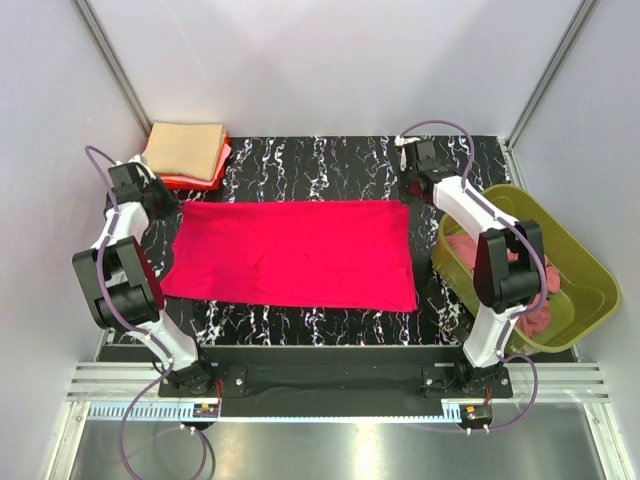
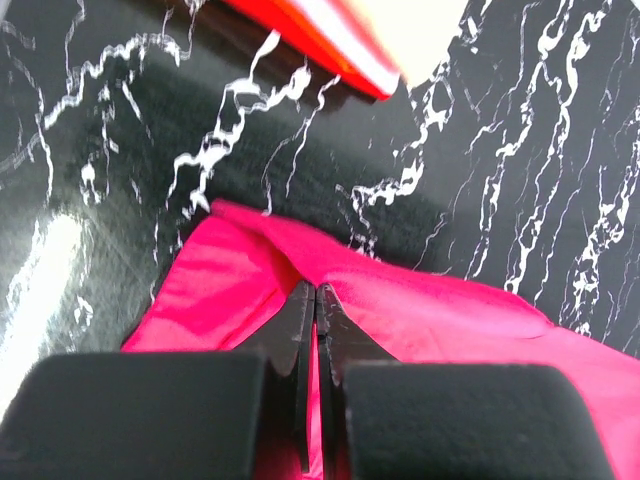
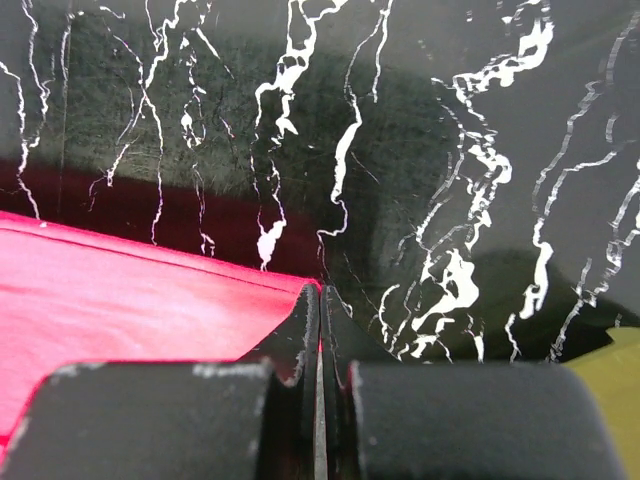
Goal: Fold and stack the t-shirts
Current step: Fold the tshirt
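Crimson t-shirt (image 1: 290,250) with far edge raised off tabletop (image 1: 320,155). Both tools fully closed: left tool (image 2: 314,290) at its 10 o'clock corner, right tool (image 3: 320,290) at 2 o'clock. Cloth gripped by both.

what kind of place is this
Probably a robot test cell, not a home: white walls on a metal frame, two robot arms at a black marbled table, a red shirt laid out beside a green tub of clothes.

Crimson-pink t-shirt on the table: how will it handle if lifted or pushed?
Crimson-pink cloth t-shirt likely flops: it droops from its raised far edge with soft creases. Probably light: its edge looks thin. Pushed, it may bunch rather than slide on the black marbled table.
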`<action>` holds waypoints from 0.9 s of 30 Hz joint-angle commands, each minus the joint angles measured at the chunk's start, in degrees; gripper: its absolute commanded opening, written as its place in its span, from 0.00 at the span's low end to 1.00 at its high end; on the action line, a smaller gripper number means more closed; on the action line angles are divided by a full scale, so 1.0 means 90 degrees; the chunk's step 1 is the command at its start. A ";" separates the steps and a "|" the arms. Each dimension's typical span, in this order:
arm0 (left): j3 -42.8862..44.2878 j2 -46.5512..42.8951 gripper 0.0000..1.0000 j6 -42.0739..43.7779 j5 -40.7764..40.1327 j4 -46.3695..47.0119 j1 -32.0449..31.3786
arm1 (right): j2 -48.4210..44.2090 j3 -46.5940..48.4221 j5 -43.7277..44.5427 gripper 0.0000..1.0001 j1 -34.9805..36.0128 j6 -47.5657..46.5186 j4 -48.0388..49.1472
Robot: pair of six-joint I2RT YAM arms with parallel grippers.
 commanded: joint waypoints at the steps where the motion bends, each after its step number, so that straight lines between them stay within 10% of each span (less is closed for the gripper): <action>1: -0.0260 -0.0332 0.00 -0.0215 -0.0012 0.0383 0.0150 | -0.0439 -0.0293 0.0500 0.00 0.0040 0.0142 0.0397; 27: -0.1500 -0.1230 0.00 -0.0772 0.0349 0.0275 0.0902 | -0.1932 -0.2343 0.0657 0.00 0.0499 0.0932 0.1168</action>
